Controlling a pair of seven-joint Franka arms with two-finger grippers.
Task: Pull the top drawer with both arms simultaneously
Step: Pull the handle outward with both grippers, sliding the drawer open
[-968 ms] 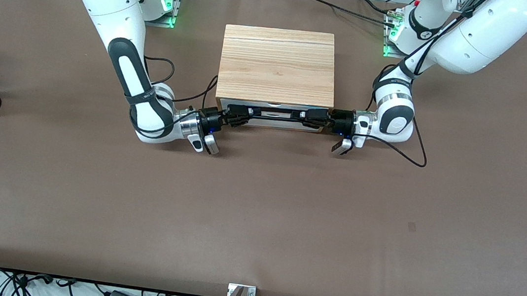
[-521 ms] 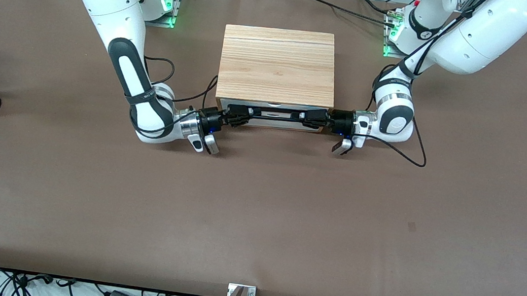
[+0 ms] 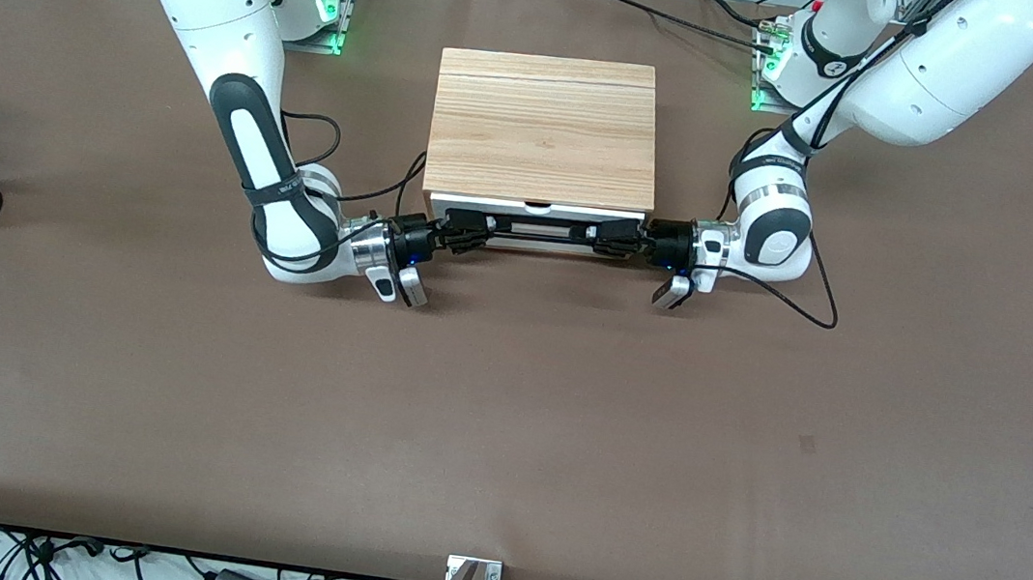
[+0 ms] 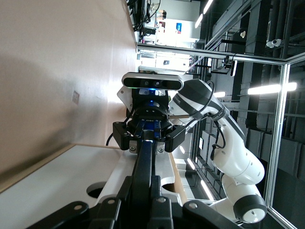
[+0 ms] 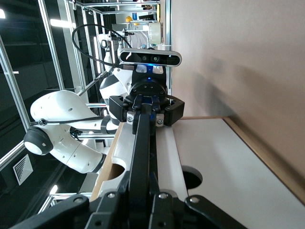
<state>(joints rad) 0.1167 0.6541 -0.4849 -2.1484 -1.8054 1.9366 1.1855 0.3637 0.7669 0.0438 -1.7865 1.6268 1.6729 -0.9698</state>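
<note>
Top drawer [image 3: 540, 207], slightly out of the box [image 3: 545, 128], its white front facing the front camera; black handle [image 3: 538, 229] spans the front. Left gripper [image 3: 602, 236] clamped on the handle's end toward the left arm; right gripper [image 3: 473, 225] clamped on the other end. Both grippers lie level, facing each other along the bar, well above the table [image 3: 501, 424].

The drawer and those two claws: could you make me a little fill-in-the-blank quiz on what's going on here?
1. Both grippers are shut on the drawer's long black ____.
2. The left gripper and right gripper hold it at opposite ____.
3. The top drawer belongs to a light ____ box.
Answers: handle; ends; wooden
</note>
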